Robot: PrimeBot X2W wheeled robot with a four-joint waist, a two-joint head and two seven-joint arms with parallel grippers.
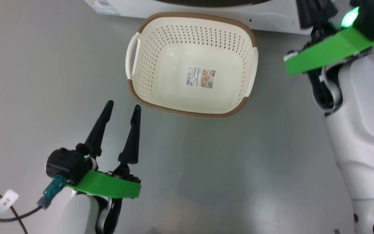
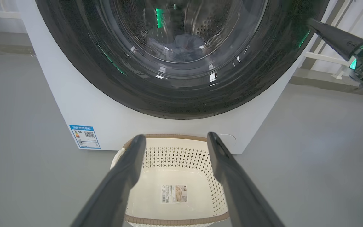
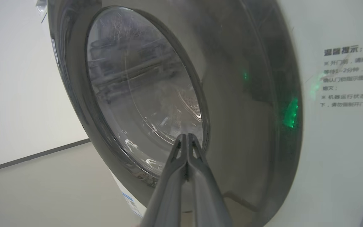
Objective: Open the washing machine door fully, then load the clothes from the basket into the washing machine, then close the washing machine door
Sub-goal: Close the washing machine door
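Observation:
The basket [image 1: 239,42] stands on the floor in front of the washing machine [image 2: 106,110], with only a paper label on its bottom. The washing machine door [image 2: 175,101] lies flat against the white front. Bluish clothes [image 2: 186,42] show dimly through its glass, inside the drum. My left gripper [image 1: 123,105] hovers open just short of the basket's near rim, with nothing between its fingers. The basket [image 2: 175,157] shows between the tips of that gripper [image 2: 175,137]. My right gripper [image 3: 187,137] is shut and empty, pointing at the door [image 3: 238,94] near the glass edge. Whether it touches the door is unclear.
Grey floor [image 1: 44,65] spreads around the basket. A blue label [image 2: 84,136] marks the washer's lower left corner. My right forearm [image 1: 362,123] with its green band [image 1: 326,53] rises at the right. A cable with a white tag [image 1: 6,200] trails at the lower left.

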